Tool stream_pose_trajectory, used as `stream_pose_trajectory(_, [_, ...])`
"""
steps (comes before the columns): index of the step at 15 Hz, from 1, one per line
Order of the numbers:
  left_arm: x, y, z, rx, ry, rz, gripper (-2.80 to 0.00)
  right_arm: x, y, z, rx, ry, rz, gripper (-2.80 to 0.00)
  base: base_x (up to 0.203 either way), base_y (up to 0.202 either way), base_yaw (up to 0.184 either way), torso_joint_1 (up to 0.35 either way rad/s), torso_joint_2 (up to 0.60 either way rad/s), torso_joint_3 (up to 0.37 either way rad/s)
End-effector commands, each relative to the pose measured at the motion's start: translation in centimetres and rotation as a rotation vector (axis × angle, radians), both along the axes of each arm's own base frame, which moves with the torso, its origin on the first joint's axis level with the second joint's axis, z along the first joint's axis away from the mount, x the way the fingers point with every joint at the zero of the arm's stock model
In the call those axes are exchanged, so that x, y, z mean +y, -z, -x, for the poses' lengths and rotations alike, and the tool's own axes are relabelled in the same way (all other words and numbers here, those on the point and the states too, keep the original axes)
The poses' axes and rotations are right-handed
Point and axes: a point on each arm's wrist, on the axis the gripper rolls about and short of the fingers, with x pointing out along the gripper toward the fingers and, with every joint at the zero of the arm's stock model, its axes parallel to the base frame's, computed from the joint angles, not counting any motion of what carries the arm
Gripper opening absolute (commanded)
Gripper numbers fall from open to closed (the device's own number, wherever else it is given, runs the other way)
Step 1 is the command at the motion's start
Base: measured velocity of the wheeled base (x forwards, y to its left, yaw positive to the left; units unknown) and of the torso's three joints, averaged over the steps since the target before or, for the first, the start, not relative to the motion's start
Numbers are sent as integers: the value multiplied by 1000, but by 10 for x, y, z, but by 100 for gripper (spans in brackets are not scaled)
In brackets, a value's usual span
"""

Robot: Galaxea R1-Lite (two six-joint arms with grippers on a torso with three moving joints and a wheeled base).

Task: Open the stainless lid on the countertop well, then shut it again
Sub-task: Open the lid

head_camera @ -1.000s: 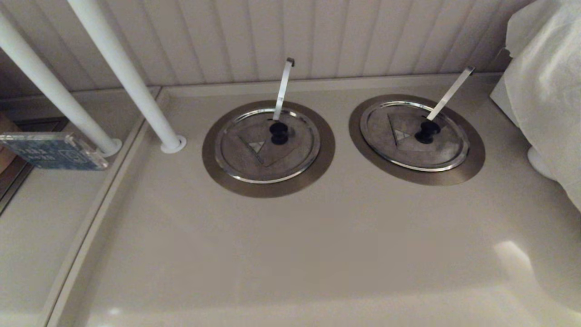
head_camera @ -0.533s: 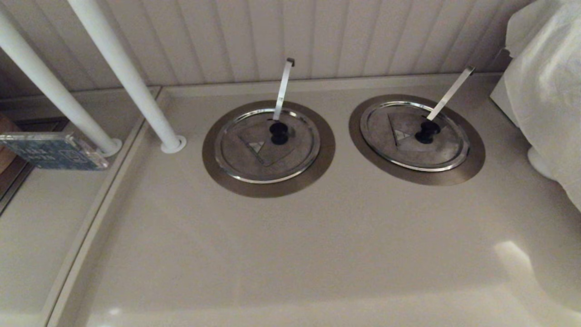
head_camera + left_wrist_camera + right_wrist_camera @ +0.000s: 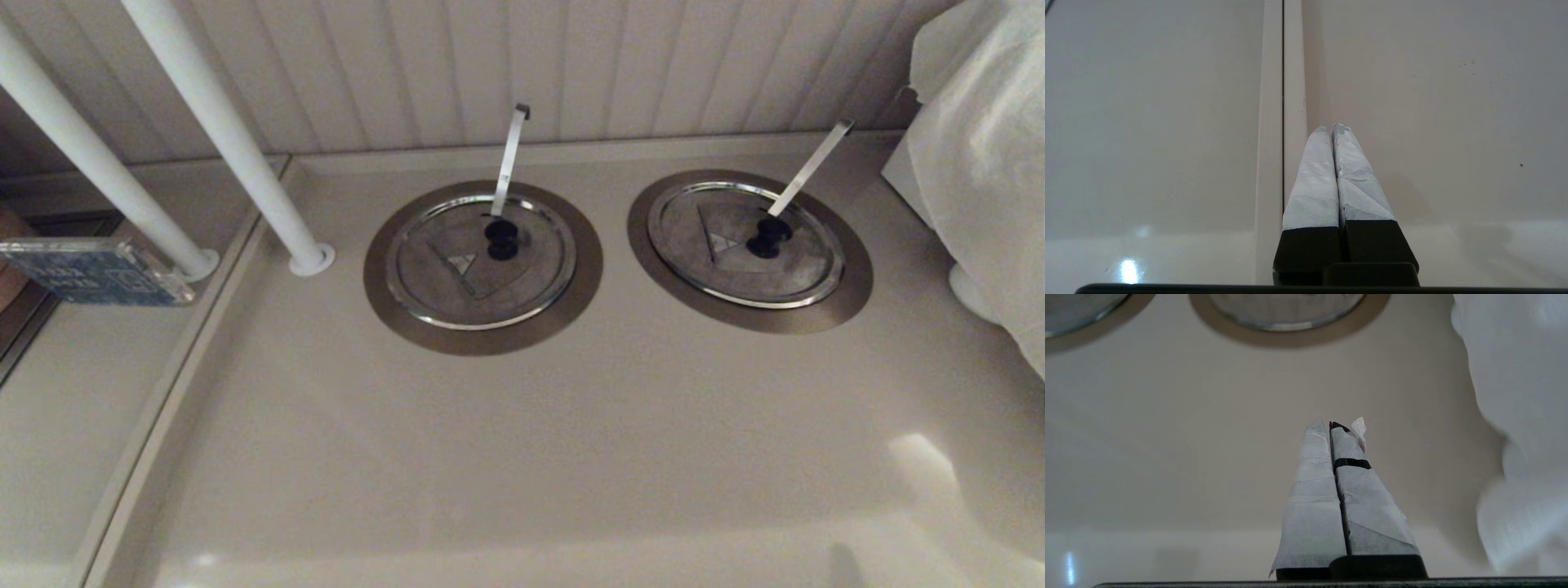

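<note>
Two alike stainless lids lie shut on their countertop wells. Each has a black centre knob and a triangle sticker. The right lid (image 3: 747, 245) sits in its bronze-grey ring (image 3: 853, 286), and the left lid (image 3: 482, 261) in its own ring (image 3: 380, 286). A ladle handle (image 3: 808, 167) sticks up through the right lid's slot. My right gripper (image 3: 1327, 425) is shut on nothing, raised over the bare counter, facing the right lid's rim (image 3: 1286, 324) from well short of it. My left gripper (image 3: 1330, 127) is shut and empty over a counter seam (image 3: 1283, 122). Neither arm appears in the head view.
White cloth-covered bulk (image 3: 980, 163) stands at the right edge, close beside my right gripper's side (image 3: 1515, 416). Two white slanted poles (image 3: 237, 155) rise at the back left, near a small blue sign (image 3: 90, 273). A panelled wall (image 3: 571, 65) runs behind the wells.
A faint dark shadow has appeared at the bottom right edge of the head view. Both lids and ladle handles stay as they were.
</note>
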Motion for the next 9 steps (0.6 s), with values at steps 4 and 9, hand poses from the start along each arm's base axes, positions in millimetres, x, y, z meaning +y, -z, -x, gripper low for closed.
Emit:
stream_pose_trajectory(4, [0,0,0,-3,0,0,-280,0,1,-79,66,-4,38,-280,0,0,0,0,0,0])
stream_pose_trajectory(9, [0,0,0,-2,0,0,-280,0,4,-152,-85,2,44,-280,0,0,0,0,0,0])
